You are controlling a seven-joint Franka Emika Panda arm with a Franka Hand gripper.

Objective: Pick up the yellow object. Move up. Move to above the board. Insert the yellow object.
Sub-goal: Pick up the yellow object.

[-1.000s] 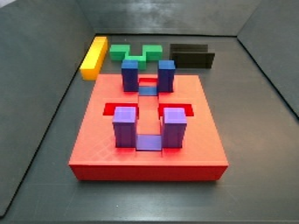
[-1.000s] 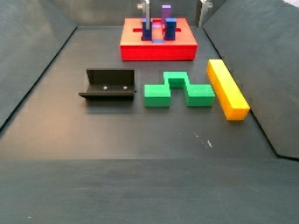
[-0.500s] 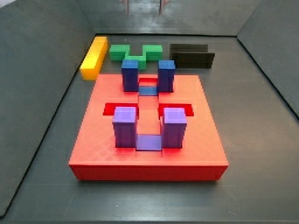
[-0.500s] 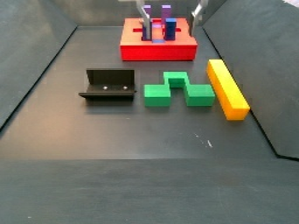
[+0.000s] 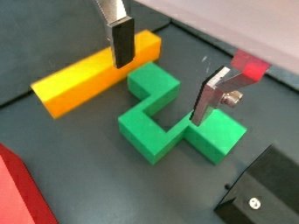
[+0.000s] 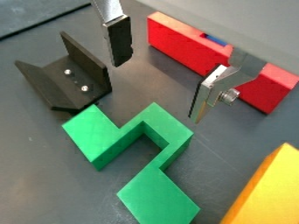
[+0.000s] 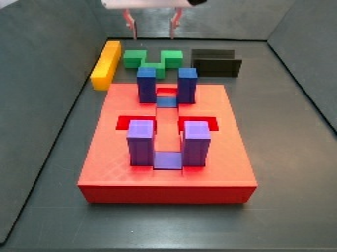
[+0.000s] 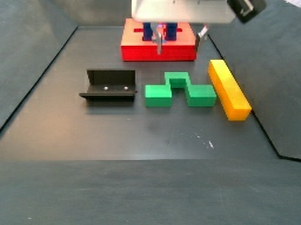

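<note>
Dark floor below, and the tool [image 5: 163, 74] hangs open and empty over the green zigzag block [image 5: 176, 122] (not the target); the yellow object [image 5: 93, 74] lies just beside, off one finger's side, long axis crossing the jaw line

Gripper [image 5: 163, 74]: two flat silver finger plates, dark pads [image 5: 121, 51], one screw visible; white housing in both side views, high above the floor.
</note>
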